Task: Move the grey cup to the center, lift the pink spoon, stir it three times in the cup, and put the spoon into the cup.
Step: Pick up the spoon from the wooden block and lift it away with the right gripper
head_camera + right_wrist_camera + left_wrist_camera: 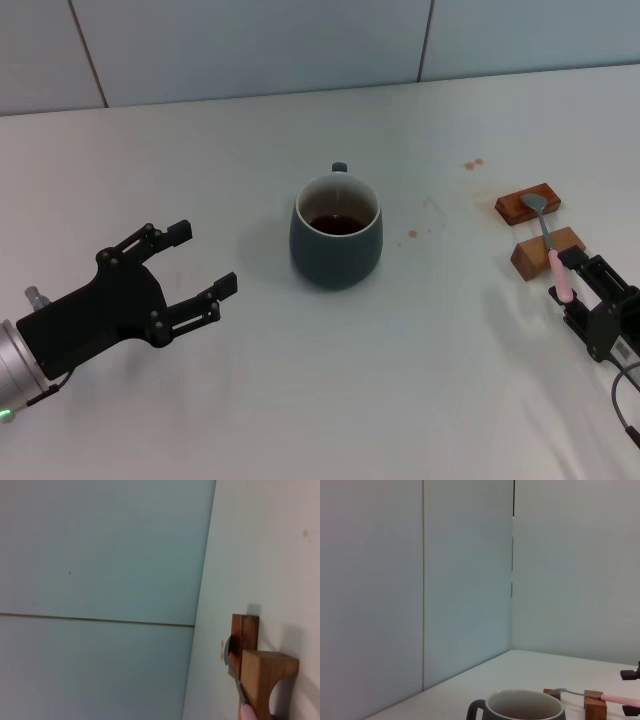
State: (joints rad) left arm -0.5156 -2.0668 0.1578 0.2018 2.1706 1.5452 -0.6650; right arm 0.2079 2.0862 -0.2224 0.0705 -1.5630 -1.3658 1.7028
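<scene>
Grey cup (pixel 336 233) mid-table, pink spoon (pixel 552 252) off to our right.

We see a rounded blue-grey mug, pale inside, holding dark liquid (handle facing the wall). The spoon lies across two wooden blocks (pixel 528 203); our right gripper (pixel 568 282) straddles its pink handle, not yet clamped. Left gripper (pixel 196 262) hovers spread apart beside the cup.

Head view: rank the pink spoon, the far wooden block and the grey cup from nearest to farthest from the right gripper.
From the right gripper, at the table's right edge:
1. pink spoon: its handle end lies between the gripper's fingers.
2. far wooden block: just beyond, under the spoon's bowl.
3. grey cup: at the table's centre, toward the robot's left.
</scene>
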